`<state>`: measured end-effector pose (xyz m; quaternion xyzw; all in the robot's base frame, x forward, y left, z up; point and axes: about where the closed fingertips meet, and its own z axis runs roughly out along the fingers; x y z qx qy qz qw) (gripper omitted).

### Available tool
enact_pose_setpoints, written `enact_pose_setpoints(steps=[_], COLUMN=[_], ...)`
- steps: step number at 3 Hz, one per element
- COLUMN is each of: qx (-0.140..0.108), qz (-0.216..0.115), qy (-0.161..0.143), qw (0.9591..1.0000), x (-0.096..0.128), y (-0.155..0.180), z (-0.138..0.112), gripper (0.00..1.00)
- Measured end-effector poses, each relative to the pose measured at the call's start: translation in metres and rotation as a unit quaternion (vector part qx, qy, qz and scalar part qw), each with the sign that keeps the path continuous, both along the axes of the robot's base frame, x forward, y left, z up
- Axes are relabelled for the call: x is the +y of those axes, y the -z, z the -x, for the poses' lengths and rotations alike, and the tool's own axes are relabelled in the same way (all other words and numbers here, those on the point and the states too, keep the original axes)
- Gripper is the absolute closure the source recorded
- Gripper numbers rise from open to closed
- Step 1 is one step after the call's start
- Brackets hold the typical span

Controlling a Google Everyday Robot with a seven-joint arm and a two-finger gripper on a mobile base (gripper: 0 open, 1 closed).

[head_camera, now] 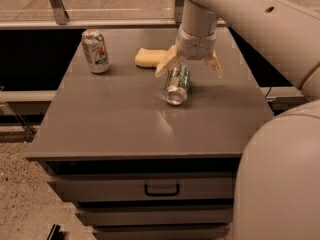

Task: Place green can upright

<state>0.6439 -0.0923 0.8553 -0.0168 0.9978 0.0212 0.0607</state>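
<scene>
The green can (177,84) lies on its side near the middle of the grey cabinet top (125,124), its silver end facing the front. My gripper (190,68) hangs just above the can's far end. It is open, with one finger (165,64) to the left of the can and the other finger (216,64) to the right. It holds nothing.
A silver-white can with a green-and-red label (95,51) stands upright at the back left. A yellow sponge (151,58) lies at the back, just left of the gripper. A drawer with a handle (161,189) is below the top's front edge. My arm fills the right side.
</scene>
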Motion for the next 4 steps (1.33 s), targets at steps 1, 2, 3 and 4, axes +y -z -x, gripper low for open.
enact_pose_setpoints(steps=[1, 2, 3, 4], qx=[0.006, 0.007, 0.008, 0.002], qz=[0.002, 0.022, 0.035, 0.050], qy=[-0.005, -0.008, -0.009, 0.005], qw=[1.0000, 0.9997, 0.9993, 0.9988], x=[0.006, 0.012, 0.016, 0.017], y=[0.008, 0.013, 0.014, 0.015], z=[0.003, 0.005, 0.005, 0.004], gripper=[0.00, 0.00, 0.00, 0.00])
